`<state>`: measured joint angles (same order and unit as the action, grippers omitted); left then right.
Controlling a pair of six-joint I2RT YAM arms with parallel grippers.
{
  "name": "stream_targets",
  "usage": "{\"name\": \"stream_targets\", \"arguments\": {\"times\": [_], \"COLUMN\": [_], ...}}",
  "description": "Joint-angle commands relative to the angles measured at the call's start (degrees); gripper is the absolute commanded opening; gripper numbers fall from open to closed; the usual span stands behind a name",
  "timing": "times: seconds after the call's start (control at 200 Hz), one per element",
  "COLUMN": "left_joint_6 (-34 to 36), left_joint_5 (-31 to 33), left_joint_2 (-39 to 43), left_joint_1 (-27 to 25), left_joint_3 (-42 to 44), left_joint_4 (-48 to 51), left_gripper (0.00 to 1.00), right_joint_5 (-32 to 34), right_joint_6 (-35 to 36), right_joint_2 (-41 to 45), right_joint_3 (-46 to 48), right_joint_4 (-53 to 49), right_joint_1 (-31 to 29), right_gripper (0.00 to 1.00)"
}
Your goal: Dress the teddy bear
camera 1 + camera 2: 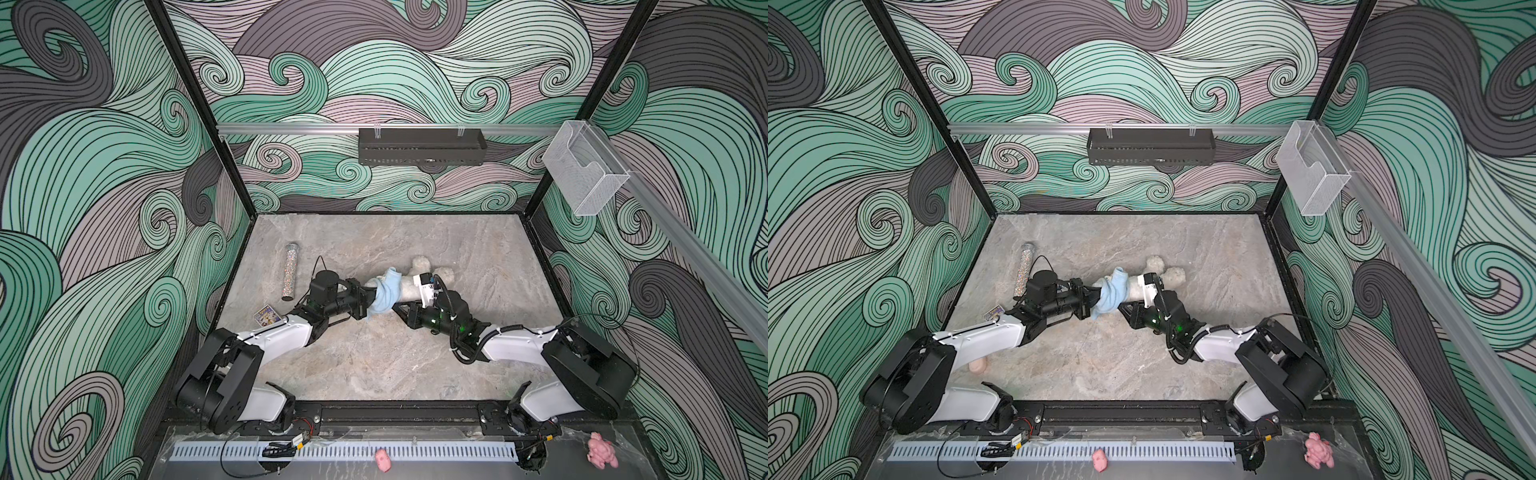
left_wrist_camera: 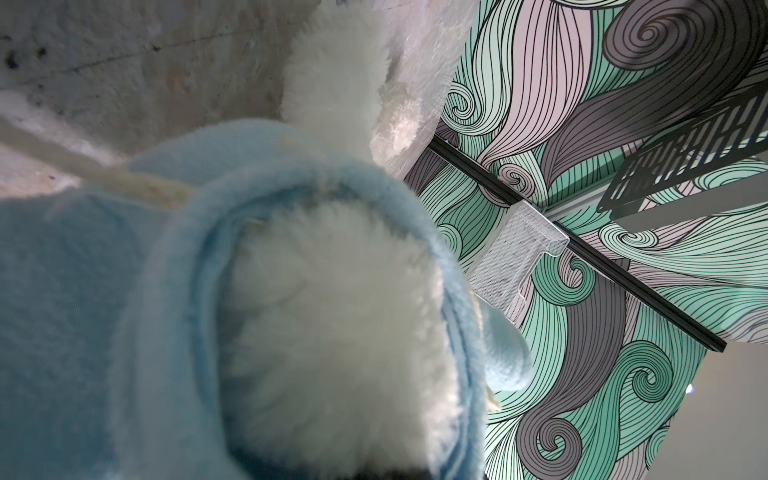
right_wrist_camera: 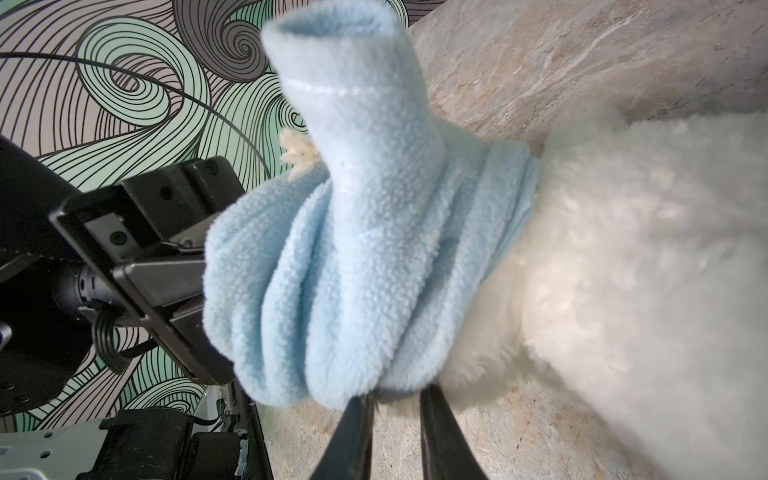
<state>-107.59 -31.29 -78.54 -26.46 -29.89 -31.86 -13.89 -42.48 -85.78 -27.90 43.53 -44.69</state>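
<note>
The white teddy bear (image 1: 409,286) lies on its side mid-table, feet toward the back right. A light blue fleece garment (image 1: 384,293) is bunched round its left end, one sleeve standing up (image 3: 332,83). My left gripper (image 1: 368,301) reaches into the garment from the left and is shut; in the left wrist view white fur (image 2: 332,311) ringed by the blue hem (image 2: 187,257) fills the space at its jaws. My right gripper (image 3: 397,395) is at the bear's near side, above the table, its jaws a narrow gap apart, the tips touching the garment's lower edge and fur.
A glittery tube (image 1: 289,272) and a small picture card (image 1: 268,316) lie at the left of the table. A black basket (image 1: 422,147) hangs on the back wall, a clear bin (image 1: 586,174) at the right. Two pink plush toys (image 1: 383,459) (image 1: 601,456) lie in front of the arm bases.
</note>
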Motion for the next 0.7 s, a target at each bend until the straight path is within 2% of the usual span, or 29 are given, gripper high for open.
{"name": "stream_targets", "arguments": {"times": [0.0, 0.43, 0.56, 0.665, 0.695], "left_joint_6": [0.2, -0.2, -0.1, -0.1, 0.2], "left_joint_5": [-1.6, -0.8, -0.7, -0.3, -0.1], "left_joint_2": [-0.6, -2.2, -2.3, -2.0, -1.8], "left_joint_1": [-1.5, -3.6, -4.0, -4.0, -4.0], "left_joint_3": [-2.1, -2.3, -2.4, -2.2, -2.1], "left_joint_4": [-2.6, -3.9, -3.8, -3.4, -3.1], "left_gripper": [0.00, 0.00, 0.00, 0.00, 0.00], "right_joint_5": [0.7, 3.4, 7.5, 14.2, 16.5], "right_joint_6": [-1.5, -0.9, -0.8, -0.6, -0.8], "right_joint_2": [-0.4, 0.7, 1.3, 3.5, 4.3], "right_joint_3": [-1.9, -3.1, -3.3, -2.6, -2.7], "right_joint_4": [5.0, 5.4, 3.7, -0.7, -3.5], "right_joint_1": [-0.6, -1.4, -1.9, -2.6, -2.8], "right_gripper": [0.23, 0.25, 0.15, 0.00, 0.00]}}
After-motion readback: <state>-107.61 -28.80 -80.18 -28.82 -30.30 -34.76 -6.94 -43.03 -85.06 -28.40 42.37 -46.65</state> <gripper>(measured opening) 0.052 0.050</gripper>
